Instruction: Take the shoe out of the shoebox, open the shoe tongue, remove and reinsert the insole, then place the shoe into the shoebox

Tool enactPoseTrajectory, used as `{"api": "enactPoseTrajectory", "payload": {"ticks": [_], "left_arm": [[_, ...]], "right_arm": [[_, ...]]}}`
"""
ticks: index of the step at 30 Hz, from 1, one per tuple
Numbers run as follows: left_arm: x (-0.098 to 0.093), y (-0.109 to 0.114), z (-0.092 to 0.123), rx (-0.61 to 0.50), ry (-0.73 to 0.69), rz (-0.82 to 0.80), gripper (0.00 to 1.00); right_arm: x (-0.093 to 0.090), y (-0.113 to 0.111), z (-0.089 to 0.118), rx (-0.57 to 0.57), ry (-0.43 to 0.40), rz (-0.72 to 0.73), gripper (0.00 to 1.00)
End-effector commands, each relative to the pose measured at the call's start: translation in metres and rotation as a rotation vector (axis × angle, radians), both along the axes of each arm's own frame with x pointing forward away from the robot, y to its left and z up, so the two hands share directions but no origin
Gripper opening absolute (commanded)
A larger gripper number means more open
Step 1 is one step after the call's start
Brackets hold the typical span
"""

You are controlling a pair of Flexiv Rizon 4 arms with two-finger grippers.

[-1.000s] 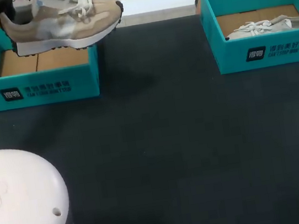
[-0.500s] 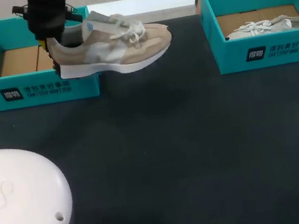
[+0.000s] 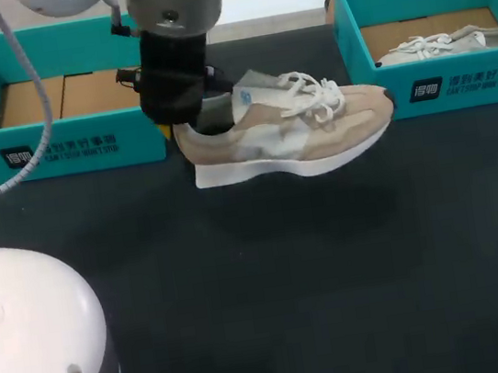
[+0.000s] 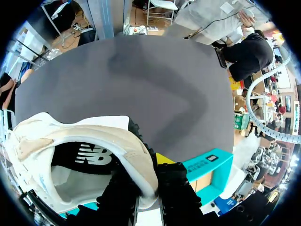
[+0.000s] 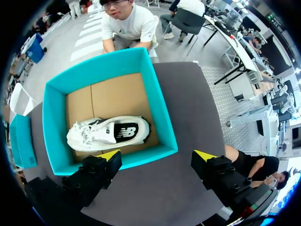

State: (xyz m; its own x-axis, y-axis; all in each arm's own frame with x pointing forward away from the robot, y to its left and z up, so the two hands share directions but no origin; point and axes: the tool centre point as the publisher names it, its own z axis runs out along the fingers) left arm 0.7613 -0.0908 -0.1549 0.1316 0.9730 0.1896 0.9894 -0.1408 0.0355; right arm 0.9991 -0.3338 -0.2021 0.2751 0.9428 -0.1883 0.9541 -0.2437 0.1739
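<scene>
left gripper [image 3: 189,128] pinches shoe [image 3: 302,133] by the heel collar, above table [image 3: 272,285] between the boxes. toe points away from it, toward right box [image 3: 458,87]. right gripper [image 5: 157,155] spread, over that box.

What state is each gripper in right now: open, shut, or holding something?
Left gripper: shut on the beige shoe, pinching its heel collar.
Right gripper: open, holding nothing.

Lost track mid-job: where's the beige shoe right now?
Head view: the beige shoe is over the table, heel in the left claw, just right of the left shoebox.
</scene>
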Motion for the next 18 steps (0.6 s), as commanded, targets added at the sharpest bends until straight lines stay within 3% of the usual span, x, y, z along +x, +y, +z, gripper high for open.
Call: {"api": "enactPoseTrajectory", "payload": {"ticks": [1, 15, 18], "left_arm": [[0.005, 0.006, -0.002, -0.014, 0.006, 0.0, 0.0], [0.005, 0.006, -0.002, -0.014, 0.006, 0.0, 0.0], [0.002, -0.004, -0.026, -0.036, 0.034, -0.006, 0.0]], "right_arm": [[0.0, 0.0, 0.0, 0.0, -0.001, 0.0, 1.0], [0.0, 0.0, 0.0, 0.0, -0.001, 0.0, 1.0], [0.0, 0.0, 0.0, 0.0, -0.001, 0.0, 1.0]]}}
